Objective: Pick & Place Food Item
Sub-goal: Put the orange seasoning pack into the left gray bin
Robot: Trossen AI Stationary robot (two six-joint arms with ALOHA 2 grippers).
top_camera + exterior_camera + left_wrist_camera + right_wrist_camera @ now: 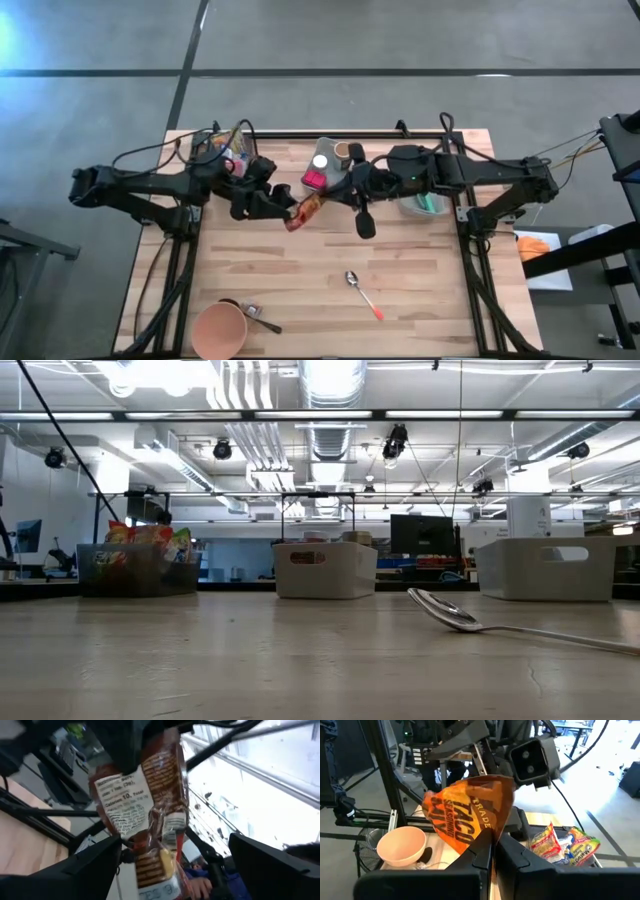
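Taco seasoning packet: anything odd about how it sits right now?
The taco seasoning packet hangs in mid-air above the table, pinched at one edge by the shut right gripper. The left gripper stands open around it. Nothing spilled.

Orange packet [470, 817]: "TACO SEASONING MIX"; back label "Calories 10".

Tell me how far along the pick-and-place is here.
Done: the taco seasoning packet is off the table, lifted mid-air between both arms. In hand: right claw is shut on it, and left claw is open around it. Left: setting it down; no destination is evident.
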